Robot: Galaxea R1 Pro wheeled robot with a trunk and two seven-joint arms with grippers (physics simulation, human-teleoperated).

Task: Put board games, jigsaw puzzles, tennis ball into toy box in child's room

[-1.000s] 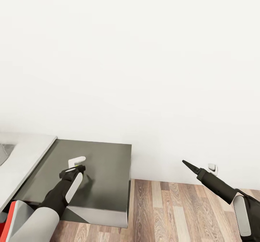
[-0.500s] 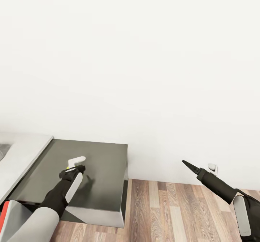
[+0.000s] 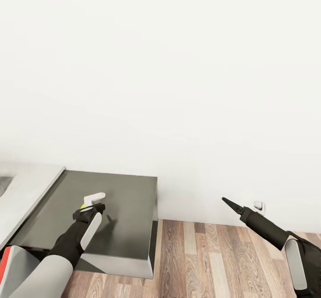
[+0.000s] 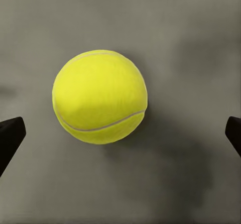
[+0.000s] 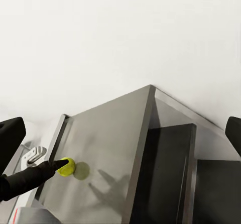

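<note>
The tennis ball [image 4: 99, 96] lies on the table's lower dark-grey cabinet section [image 3: 129, 209]. My left gripper [image 3: 91, 203] hangs just above it, open, its black fingertips [image 4: 10, 136] wide apart on either side of the ball without touching it. In the head view only a sliver of the ball [image 3: 83, 206] shows beside the wrist; in the right wrist view the ball [image 5: 66, 166] sits under the left arm's tip. My right gripper [image 3: 228, 202] is open and holds nothing, out over the floor to the right of the cabinet. The toy box, board games, jigsaw puzzles and bed are out of view.
The table's white top [image 3: 26, 186] joins the cabinet at the left. A plain white wall [image 3: 178, 88] stands right behind. Wood-plank floor [image 3: 214, 262] lies right of the cabinet. A red edge [image 3: 3, 255] shows at the lower left.
The view shifted slightly rightwards a second ago, then held. My right gripper has moved a little left and up. The left gripper stays over the ball.
</note>
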